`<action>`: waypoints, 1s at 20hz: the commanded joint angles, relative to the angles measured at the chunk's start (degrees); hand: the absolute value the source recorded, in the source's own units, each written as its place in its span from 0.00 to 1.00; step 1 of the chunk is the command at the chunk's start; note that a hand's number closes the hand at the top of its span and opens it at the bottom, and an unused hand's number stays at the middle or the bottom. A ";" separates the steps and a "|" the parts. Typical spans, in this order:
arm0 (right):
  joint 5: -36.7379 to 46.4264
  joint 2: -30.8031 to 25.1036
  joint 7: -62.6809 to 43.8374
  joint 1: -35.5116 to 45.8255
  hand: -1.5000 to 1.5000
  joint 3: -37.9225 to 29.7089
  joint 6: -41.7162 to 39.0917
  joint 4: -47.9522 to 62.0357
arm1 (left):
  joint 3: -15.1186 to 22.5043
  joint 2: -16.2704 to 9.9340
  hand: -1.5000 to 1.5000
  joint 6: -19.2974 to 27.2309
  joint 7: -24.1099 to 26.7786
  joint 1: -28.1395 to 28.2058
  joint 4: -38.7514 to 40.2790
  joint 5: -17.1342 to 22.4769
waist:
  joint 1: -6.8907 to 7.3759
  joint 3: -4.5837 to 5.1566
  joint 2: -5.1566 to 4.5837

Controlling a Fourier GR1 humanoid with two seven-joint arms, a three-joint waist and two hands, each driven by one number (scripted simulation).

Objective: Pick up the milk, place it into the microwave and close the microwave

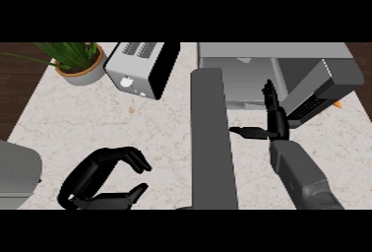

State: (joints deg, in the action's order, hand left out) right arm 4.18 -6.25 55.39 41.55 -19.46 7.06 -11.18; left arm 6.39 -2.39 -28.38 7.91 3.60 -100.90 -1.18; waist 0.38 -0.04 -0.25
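From the head view, the microwave [291, 74] sits at the far right of the marble surface [109, 128], and its door [213, 138] stands swung out toward the robot, seen edge-on as a long grey slab running from the microwave's front down to the near edge of the surface.

The right robot hand [270, 115] is just right of that door, in front of the microwave's opening. Its fingers are straight and point toward the cavity, the thumb sticks out sideways toward the door, and it holds nothing.

The left robot hand [102, 179] hangs left of the door, well apart from the microwave, over bare surface. Its fingers and thumb are curled into an open hook shape with nothing between them.

The milk cannot be picked out with certainty. A pale shape shows inside the microwave's cavity beyond the right fingertips, but whether that is the carton or part of the interior I cannot tell.

Left of the microwave stands a toaster [139, 69], and further left a potted plant [78, 61].

As a judgement: neither hand carries the milk and none lies on the surface, so the placing is likely done. The door is plainly open, so closing it is what is left.
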 commanded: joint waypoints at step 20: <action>-2.67 2.03 -12.00 -39.44 0.00 12.88 -10.47 -53.98 | 22.62 2.37 1.00 10.02 3.51 -13.90 27.79 -7.50 | -3.73 0.26 0.70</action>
State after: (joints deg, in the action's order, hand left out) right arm 2.50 -5.36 46.95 8.35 -8.50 -2.82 -54.21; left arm 22.24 -0.29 -21.67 11.73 -8.41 -77.89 -11.24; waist -2.89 0.19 0.57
